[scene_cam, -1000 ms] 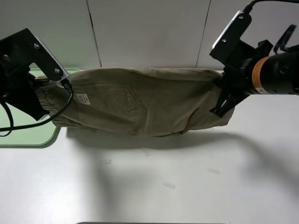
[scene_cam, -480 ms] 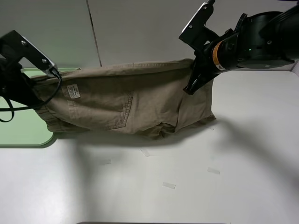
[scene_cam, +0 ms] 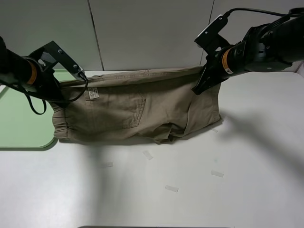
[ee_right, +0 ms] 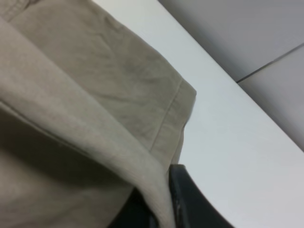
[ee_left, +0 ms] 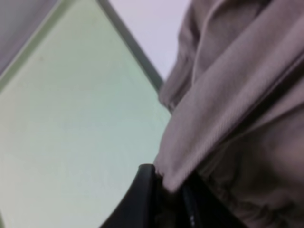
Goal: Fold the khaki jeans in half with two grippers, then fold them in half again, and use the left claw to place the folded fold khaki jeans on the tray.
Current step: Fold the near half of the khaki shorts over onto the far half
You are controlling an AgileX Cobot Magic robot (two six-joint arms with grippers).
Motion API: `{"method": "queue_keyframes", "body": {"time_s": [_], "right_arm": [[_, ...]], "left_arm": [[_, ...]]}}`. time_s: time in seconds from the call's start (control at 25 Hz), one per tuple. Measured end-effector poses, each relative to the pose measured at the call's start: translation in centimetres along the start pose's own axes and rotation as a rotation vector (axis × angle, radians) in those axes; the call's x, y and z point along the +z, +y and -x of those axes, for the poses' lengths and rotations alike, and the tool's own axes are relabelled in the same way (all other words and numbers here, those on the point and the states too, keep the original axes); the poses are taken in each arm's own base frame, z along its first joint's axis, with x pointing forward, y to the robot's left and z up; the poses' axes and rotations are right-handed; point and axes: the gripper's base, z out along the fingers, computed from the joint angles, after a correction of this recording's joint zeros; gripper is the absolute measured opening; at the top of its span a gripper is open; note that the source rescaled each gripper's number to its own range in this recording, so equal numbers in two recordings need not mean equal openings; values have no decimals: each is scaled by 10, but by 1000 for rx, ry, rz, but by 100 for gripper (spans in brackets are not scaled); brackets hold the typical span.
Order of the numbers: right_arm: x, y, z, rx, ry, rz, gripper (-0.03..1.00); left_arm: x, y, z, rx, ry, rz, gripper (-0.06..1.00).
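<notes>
- The white tabletop carried everything in view.
- The khaki shorts hung stretched between the 2 arms, held up along their top edge. Their lower part lay on the tabletop, and a back pocket faced the high camera.
- The gathered waistband end lay toward the left arm, at the right edge of the tray. The hemmed leg end lay toward the right arm.
- The pale green tray sat on the left of the tabletop, its right edge overlapped by the shorts.
- The left gripper had its jaws clenched on a fold of the shorts near the waistband, above the tray's edge.
- The right gripper had its jaws clenched on the top edge at the leg end, raised off the tabletop.
- A small white label showed on the shorts near the left gripper.
- A few pale bits of tape lay on the tabletop in front of the shorts, apart from them.
</notes>
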Motion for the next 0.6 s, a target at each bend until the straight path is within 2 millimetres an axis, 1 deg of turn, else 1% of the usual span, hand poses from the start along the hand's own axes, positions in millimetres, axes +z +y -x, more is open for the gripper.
{"method": "queue_keyframes", "body": {"time_s": [0.08, 0.2, 0.24, 0.28, 0.32, 0.36, 0.4, 0.48, 0.52, 0.56, 0.6], "right_arm": [[5, -3, -2, 1, 4, 1, 0], [11, -6, -2, -5, -2, 6, 0], [12, -7, -1, -7, -10, 9, 2], [15, -7, 0, -8, -13, 11, 5], [17, -8, 0, -7, -12, 9, 14], [19, -11, 0, -4, -6, 1, 26], [20, -13, 0, -1, 0, -8, 41], [24, -18, -1, 5, 17, -28, 68], [25, -20, -1, 8, 22, -38, 77], [26, -22, 0, 9, 23, -44, 82], [26, -22, 1, 9, 22, -46, 85]], "left_arm": [[4, 4, 7, -21, -8, 8, 10], [8, 12, 13, -61, -26, 18, 10], [9, 15, 14, -80, -36, 18, 10], [11, 18, 13, -101, -41, 17, 11], [12, 22, 10, -123, -40, 19, 14], [14, 26, 7, -148, -33, 24, 19], [15, 31, 2, -176, -21, 34, 26], [18, 38, -5, -214, 4, 50, 44], [19, 41, -7, -224, 13, 57, 51], [19, 43, -9, -230, 21, 63, 57], [19, 43, -9, -232, 20, 63, 61]]}}
